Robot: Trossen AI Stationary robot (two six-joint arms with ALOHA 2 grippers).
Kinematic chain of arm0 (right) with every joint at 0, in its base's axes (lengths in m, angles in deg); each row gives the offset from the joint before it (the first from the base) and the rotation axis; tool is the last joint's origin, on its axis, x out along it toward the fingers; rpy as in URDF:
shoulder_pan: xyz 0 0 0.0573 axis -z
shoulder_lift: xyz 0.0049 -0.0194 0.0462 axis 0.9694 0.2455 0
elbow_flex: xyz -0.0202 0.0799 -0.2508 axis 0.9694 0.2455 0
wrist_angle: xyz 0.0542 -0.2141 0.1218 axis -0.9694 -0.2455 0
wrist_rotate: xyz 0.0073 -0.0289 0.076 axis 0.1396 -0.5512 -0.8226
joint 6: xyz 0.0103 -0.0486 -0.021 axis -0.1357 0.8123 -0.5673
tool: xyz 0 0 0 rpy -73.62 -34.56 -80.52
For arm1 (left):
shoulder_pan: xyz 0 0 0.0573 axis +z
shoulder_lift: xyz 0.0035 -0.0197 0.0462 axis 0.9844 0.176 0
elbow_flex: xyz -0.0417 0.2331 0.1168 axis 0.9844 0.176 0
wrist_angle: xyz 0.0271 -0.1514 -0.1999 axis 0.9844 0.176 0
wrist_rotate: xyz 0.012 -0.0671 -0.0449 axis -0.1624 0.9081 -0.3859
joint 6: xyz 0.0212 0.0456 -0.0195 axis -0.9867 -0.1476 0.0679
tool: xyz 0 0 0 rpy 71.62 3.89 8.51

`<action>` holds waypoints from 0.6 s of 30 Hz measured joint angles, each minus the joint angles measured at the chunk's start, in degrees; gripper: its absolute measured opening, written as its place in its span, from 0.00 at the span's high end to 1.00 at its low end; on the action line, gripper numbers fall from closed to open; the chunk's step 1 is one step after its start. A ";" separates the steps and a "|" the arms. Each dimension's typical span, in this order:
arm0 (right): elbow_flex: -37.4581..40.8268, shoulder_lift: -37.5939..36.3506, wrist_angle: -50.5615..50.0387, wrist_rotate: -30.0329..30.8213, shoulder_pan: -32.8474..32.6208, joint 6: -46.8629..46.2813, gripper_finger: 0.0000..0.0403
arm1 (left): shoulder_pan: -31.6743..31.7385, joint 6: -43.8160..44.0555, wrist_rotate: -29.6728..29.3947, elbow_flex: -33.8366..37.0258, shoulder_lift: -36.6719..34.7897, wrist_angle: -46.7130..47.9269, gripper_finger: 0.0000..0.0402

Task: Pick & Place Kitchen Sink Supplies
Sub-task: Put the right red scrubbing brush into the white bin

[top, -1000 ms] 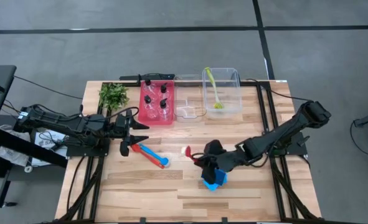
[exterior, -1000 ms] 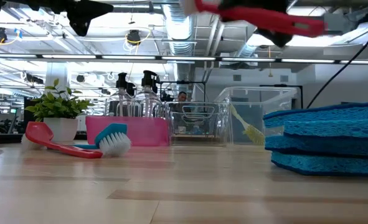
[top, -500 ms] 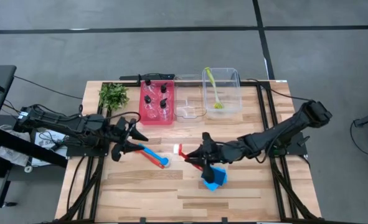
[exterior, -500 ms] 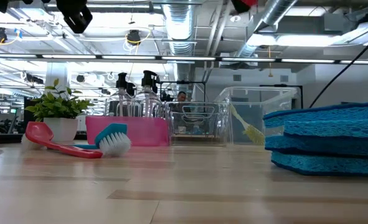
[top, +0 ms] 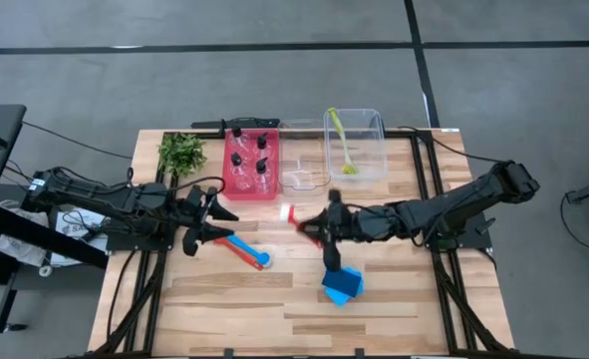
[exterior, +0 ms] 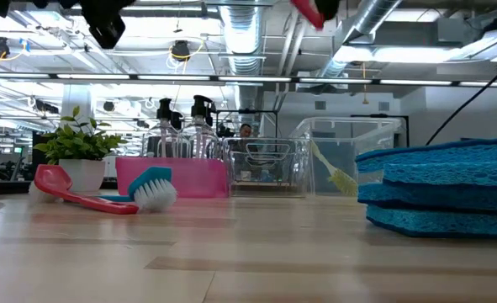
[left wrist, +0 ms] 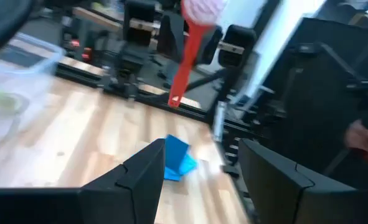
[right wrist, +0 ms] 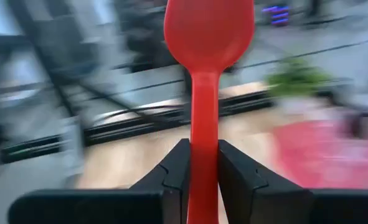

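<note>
My right gripper (top: 321,225) is shut on a red long-handled brush (top: 299,219), carried in the air over the middle of the table; its bristled head points toward the table's left. Blue sponges (top: 342,286) lie stacked on the wood below and nearer. My left gripper (top: 206,225) hovers open at the table's left, beside a second red utensil and a blue brush (top: 245,250) that lie flat together on the table. Clear black-capped bottles (top: 250,160) stand in the red bin. A yellow-green brush (top: 342,145) leans inside the clear bin. My right gripper pinches the brush's handle (right wrist: 202,146) between its two fingers, which come roughly level from the table's right side. The handle runs straight on ahead of the fingers, with the brush head at the far end. The brush is lifted clear of the table.
At the far edge stand a leafy plant (top: 181,152), the red bin (top: 271,189), a small clear bin (top: 302,172) and a larger clear bin (top: 374,120). Bare wood lies along the near edge and the near left. Black frame rails run down both table sides.
My right gripper has risen from just above the sponges and carried the red brush toward the far edge, first swinging a little to the left. The brush has climbed to the top of the low view. The sponges stayed where they were.
</note>
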 joint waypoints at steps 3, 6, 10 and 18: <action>0.00 -2.10 -3.84 9.39 2.75 1.19 0.86 | -0.04 -1.15 -4.71 -0.02 0.86 0.06 0.49; 0.00 -4.40 -7.47 19.92 5.79 1.72 0.86 | -0.02 -1.29 -9.20 0.00 2.21 0.16 0.49; -0.02 -7.73 -11.94 29.31 10.38 5.07 0.86 | -0.02 -1.28 -11.34 -0.02 4.21 0.20 0.49; -0.02 -9.18 -23.18 24.44 23.24 4.79 0.86 | -0.02 0.72 -12.11 0.00 7.33 0.04 0.49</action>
